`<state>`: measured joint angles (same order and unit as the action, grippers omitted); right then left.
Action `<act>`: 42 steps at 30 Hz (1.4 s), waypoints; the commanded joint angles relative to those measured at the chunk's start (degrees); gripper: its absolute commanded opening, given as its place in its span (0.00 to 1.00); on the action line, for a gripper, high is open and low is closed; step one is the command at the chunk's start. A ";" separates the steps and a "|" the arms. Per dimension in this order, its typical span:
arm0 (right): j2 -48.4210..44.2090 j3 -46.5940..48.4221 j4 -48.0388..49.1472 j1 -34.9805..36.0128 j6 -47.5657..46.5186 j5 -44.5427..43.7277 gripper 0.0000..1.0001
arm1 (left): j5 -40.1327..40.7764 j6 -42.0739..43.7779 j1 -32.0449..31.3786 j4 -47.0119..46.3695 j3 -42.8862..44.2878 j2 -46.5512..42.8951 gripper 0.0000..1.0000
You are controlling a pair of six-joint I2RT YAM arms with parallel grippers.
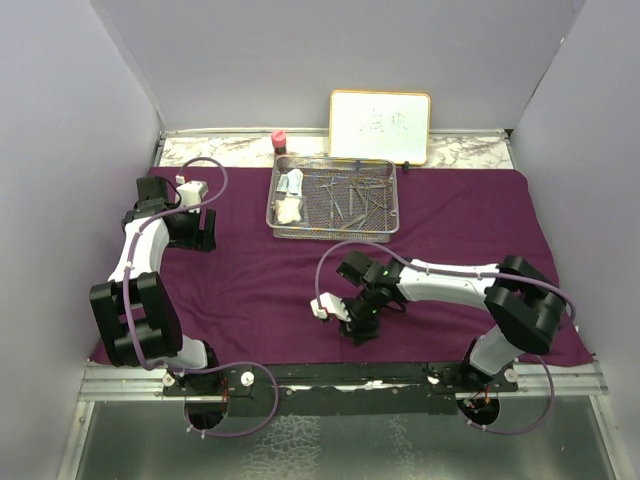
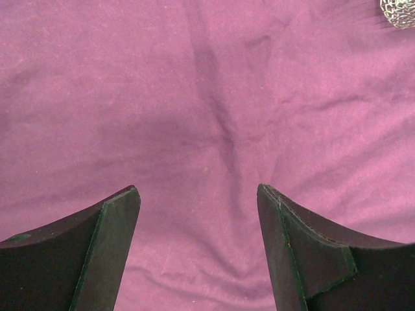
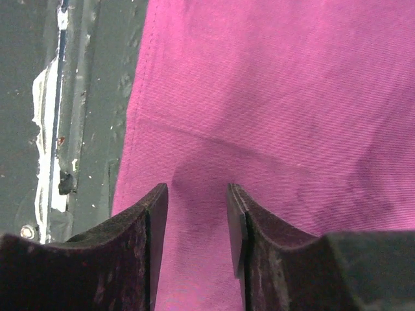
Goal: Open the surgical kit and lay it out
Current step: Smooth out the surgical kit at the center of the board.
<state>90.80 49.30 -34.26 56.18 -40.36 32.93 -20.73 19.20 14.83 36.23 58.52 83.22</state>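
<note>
Cloth wrap [image 1: 450, 230] is plain dark purple, reading brighter magenta with a fine twill weave in the right wrist view. Wire-mesh tray [image 1: 335, 235] is silver lattice; whiteboard [image 1: 355, 110] white, tan-framed; bottle [image 1: 279, 142] pink-capped. Left arm [image 1: 135, 250] and right arm [image 1: 450, 280] are white and black, cables [image 1: 215, 170] lilac, marbled strip [image 1: 215, 150] along the table's far edge white and brown.

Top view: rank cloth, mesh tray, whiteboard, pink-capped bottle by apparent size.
1. Purple cloth
2. Mesh tray
3. Whiteboard, only a little smaller than the tray
4. Pink-capped bottle
</note>
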 commanded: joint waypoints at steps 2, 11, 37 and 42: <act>2.68 0.61 -3.71 0.46 -0.49 2.55 0.38 | 2.29 2.21 -0.40 -1.16 -1.11 0.05 0.76; 5.14 -0.22 -6.01 2.04 -1.80 5.16 0.36 | 3.72 2.78 -0.58 -1.12 -0.59 0.51 0.76; -9.38 0.04 -9.27 2.81 -0.58 -0.53 0.33 | 6.24 2.51 -1.09 -2.62 -2.28 0.80 0.76; -8.26 -3.14 -8.98 0.57 -1.72 -3.45 0.33 | 6.02 2.22 -1.27 -3.16 -2.69 0.91 0.76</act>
<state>81.56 49.04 -43.13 58.19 -41.21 34.39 -14.81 21.47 14.09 34.57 56.40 84.36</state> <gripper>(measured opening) 0.328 0.760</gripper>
